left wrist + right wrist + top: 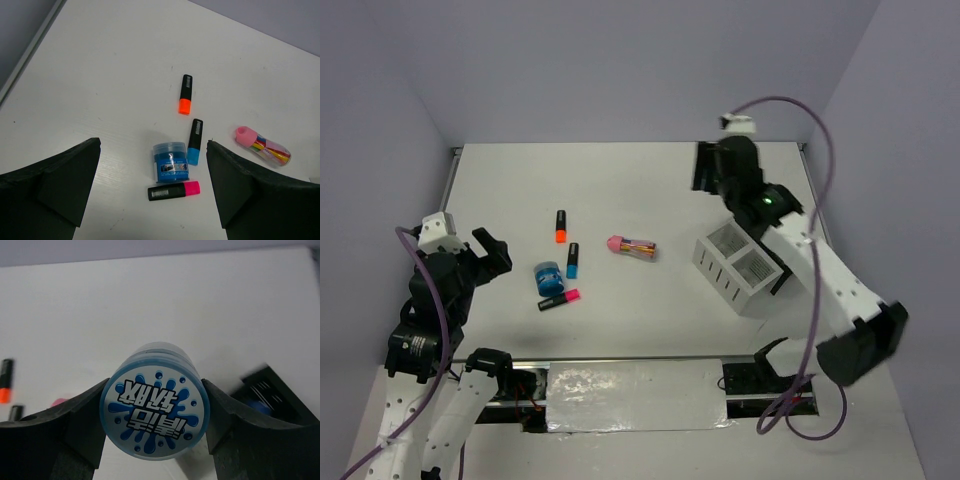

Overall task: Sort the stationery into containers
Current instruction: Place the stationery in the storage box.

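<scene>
My right gripper (155, 416) is shut on a blue round tub (155, 412) with a splash-print lid and holds it above the table; in the top view the gripper (708, 168) is right of centre, beyond the white organizer (740, 265). My left gripper (152, 150) is open and empty, above and short of a second blue tub (171, 161), with a pink highlighter (174, 190), a blue highlighter (195, 141), an orange highlighter (185, 94) and a pink-capped tube (262, 146) around it. The tiny clear bottle is out of view.
A black compartment (272, 395) shows blurred at the right of the right wrist view, with something blue in it. The organizer stands at an angle at mid right. A metal rail (630, 385) runs along the table's near edge between the arm bases.
</scene>
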`<state>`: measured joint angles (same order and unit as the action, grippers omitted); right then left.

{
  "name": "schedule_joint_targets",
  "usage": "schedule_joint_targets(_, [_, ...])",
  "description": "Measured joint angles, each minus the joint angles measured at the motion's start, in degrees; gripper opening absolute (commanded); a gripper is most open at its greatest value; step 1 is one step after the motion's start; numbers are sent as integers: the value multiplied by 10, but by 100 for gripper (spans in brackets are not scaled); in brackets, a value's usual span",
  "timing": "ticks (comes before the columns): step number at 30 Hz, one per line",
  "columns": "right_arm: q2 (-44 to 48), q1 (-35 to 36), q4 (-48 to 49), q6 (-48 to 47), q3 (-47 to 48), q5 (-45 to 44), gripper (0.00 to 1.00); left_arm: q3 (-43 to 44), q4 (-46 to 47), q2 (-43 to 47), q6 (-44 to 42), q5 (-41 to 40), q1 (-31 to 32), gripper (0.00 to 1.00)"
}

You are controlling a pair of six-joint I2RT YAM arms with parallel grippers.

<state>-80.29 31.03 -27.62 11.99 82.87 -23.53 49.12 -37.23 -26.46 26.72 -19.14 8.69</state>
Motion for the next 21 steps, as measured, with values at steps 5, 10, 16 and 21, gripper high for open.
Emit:
schedule_joint_targets(5, [226,-164,-39,47,-190,-46,13,0,0,1,0,0,0,99])
schedule_joint_targets(10, [330,-239,-78,74,-266,-59,13,0,0,0,0,5,0,99])
schedule_joint_targets(16, [296,-328,-75,100,-289,-35,12,0,0,-6,-1,8,0,99])
schedule_joint_targets(21, [270,-335,-69,114,-327,-23,14,0,0,-6,-5,11,0,99])
